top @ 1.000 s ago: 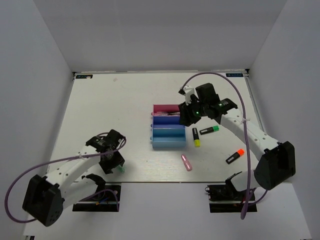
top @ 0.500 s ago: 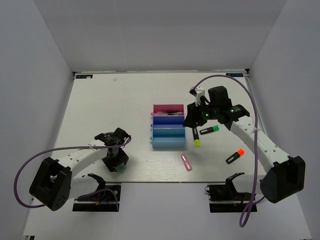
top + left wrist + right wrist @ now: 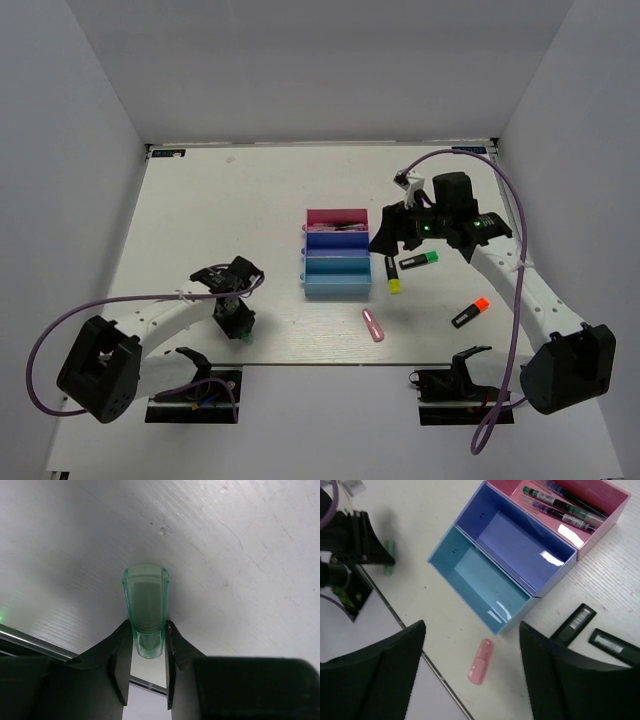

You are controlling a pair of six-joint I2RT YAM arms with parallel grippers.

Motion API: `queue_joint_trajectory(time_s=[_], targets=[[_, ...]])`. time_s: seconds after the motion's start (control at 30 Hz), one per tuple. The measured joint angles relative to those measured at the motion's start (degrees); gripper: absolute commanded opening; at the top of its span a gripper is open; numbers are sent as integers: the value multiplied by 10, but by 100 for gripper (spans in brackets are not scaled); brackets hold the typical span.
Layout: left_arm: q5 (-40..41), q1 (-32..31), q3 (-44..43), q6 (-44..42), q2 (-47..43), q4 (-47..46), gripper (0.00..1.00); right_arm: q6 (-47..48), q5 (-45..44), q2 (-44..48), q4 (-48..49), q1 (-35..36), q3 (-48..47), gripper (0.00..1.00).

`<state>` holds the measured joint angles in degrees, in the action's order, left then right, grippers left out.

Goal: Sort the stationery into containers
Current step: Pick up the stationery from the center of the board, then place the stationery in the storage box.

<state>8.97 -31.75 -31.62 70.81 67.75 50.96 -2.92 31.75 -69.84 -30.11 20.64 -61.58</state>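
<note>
My left gripper [image 3: 149,637] is shut on the mint-green stick [image 3: 145,605], with both fingers pressed to its sides, low over the table near the front edge. The stick also shows in the top view [image 3: 242,336] under that gripper [image 3: 234,316]. My right gripper [image 3: 386,235] is open and empty, above the table just right of the trays. In the right wrist view it [image 3: 472,625] hangs over the pink stick [image 3: 481,661] and the light blue tray [image 3: 480,580]. The dark blue tray [image 3: 520,535] holds nothing. The magenta-pink tray [image 3: 605,505] holds thin dark pens [image 3: 560,507].
On the table right of the trays lie a yellow-capped highlighter [image 3: 392,274], a green-capped one [image 3: 419,261] and an orange-capped one [image 3: 469,312]. The pink stick [image 3: 374,325] lies in front of the light blue tray [image 3: 337,274]. The table's front edge is close to the left gripper.
My right gripper has moved right, away from the pink tray, and now hangs beside the trays. My left gripper has shifted slightly at the mint-green stick.
</note>
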Motion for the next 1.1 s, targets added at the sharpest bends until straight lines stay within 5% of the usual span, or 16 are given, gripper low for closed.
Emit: queue_joint_trajectory(time_s=[0.13, 0.23, 0.27, 0.3, 0.33, 0.4, 0.5, 0.6, 0.83, 1.1], targets=[[15, -26, -10, -15, 4, 5, 0, 4, 13, 1, 2, -8, 11, 90], [35, -61, -49, -41, 21, 25, 0, 10, 19, 1, 2, -14, 20, 60], [43, -75, -75, -53, 26, 34, 0, 13, 21, 2, 2, -16, 23, 44], [51, -89, -101, -65, 29, 40, 0, 16, 23, 2, 2, -17, 25, 9], [60, -102, -136, -84, 34, 48, 0, 19, 25, 2, 2, -19, 26, 0], [70, -119, -219, -133, 52, 60, 0, 26, 29, 3, 1, -22, 29, 0], [55, -129, -341, -237, 87, 55, 0, 49, 37, 9, -1, -25, 33, 18], [16, -129, -451, -363, 139, 61, 0, 87, 59, 17, -4, -27, 34, 25], [-87, -129, -699, -680, 351, 87, 0, 162, 100, 33, -24, -38, 35, 28], [-123, -130, -716, -918, 459, 94, 0, 219, 126, 38, -50, -61, 35, 35]])
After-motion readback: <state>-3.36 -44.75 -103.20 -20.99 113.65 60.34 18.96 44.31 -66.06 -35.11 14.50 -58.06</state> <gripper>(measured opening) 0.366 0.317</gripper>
